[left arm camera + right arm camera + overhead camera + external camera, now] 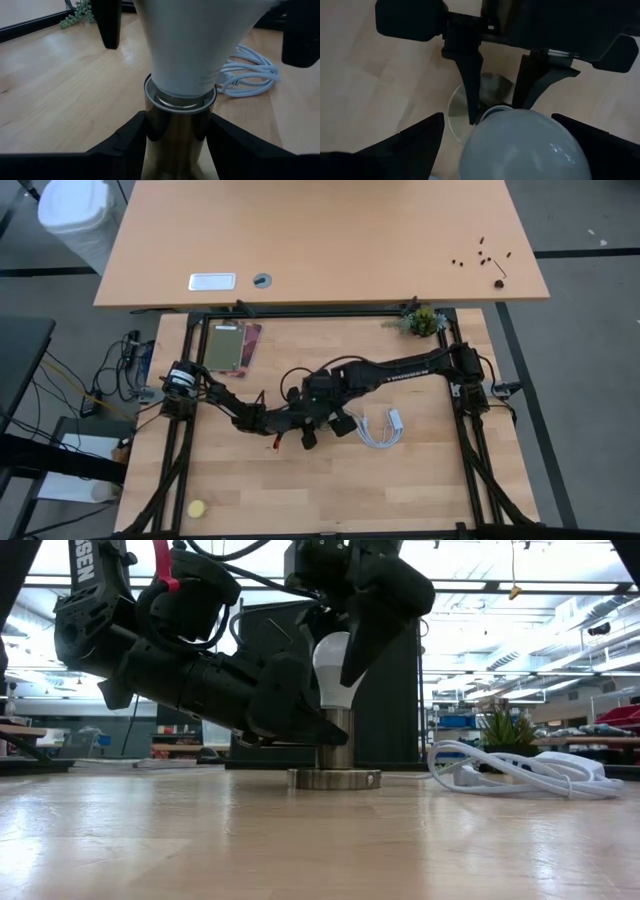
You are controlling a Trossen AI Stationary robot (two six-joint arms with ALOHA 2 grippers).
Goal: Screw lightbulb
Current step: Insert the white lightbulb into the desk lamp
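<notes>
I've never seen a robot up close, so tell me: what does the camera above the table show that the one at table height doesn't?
Only the high view shows a yellow ball near the table's front edge. Only the low view shows the lightbulb standing in the silvery socket, the left gripper clamped on that socket, the right gripper open around the bulb. Both show the white cable and small plant.

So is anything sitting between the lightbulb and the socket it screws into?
Nothing visible. The lightbulb already sits in the mouth of the metal socket, which the left gripper clamps. The right gripper straddles the bulb from above, fingers open on either side.
</notes>
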